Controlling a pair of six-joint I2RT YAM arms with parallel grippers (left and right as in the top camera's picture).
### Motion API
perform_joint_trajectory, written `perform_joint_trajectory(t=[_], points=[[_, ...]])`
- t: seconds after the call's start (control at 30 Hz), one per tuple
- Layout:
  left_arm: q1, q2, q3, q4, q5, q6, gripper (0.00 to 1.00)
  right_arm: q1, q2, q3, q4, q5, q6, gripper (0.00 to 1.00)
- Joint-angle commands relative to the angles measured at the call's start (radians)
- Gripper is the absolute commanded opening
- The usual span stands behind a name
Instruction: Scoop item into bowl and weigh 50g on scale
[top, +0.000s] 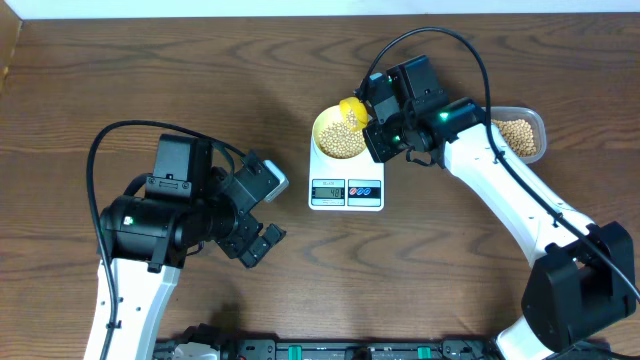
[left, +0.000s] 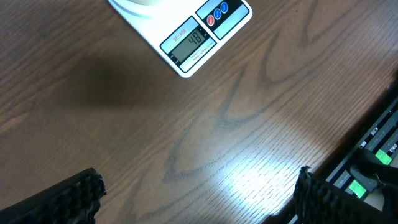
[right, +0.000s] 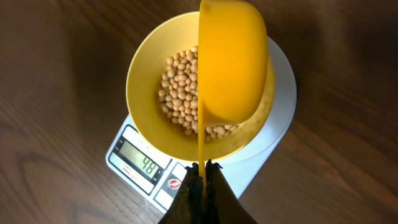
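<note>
Wood table (top: 150, 80): one scale (top: 346, 192), one bowl (right: 143, 93) (with beans (right: 177, 84)); right pincer (right: 202, 177) clamps one scoop (right: 233, 62), left pincer (left: 196, 194) spread.

Both arms are white tubes joined by chunky black housings. A black cable loops off the left arm (top: 135, 225) and the right arm (top: 500, 180); green lights glow on each. On the left gripper (top: 268, 212) the fingers (left: 68, 199) are black and dimpled.

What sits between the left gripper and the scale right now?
Only bare table between left gripper and scale, shown in the left wrist view.
</note>
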Motion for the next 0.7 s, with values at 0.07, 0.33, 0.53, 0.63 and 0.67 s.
perform_joint_trajectory(t=[0.07,0.33,0.53,0.63,0.67], points=[[0.004,-0.005,0.013,-0.004,0.016,0.01,1.0,0.007,-0.001,0.028,-0.008,-0.015,-0.019,0.01],[0.004,-0.005,0.013,-0.004,0.016,0.01,1.0,0.007,-0.001,0.028,-0.007,-0.017,-0.019,0.01],[0.004,-0.005,0.013,-0.004,0.016,0.01,1.0,0.006,-0.001,0.028,-0.006,-0.016,-0.022,0.01],[0.004,-0.005,0.013,-0.004,0.016,0.01,1.0,0.006,-0.001,0.028,-0.006,-0.016,-0.042,0.01],[0.004,-0.005,0.013,-0.004,0.016,0.01,1.0,0.006,-0.001,0.028,-0.005,-0.016,-0.042,0.01]])
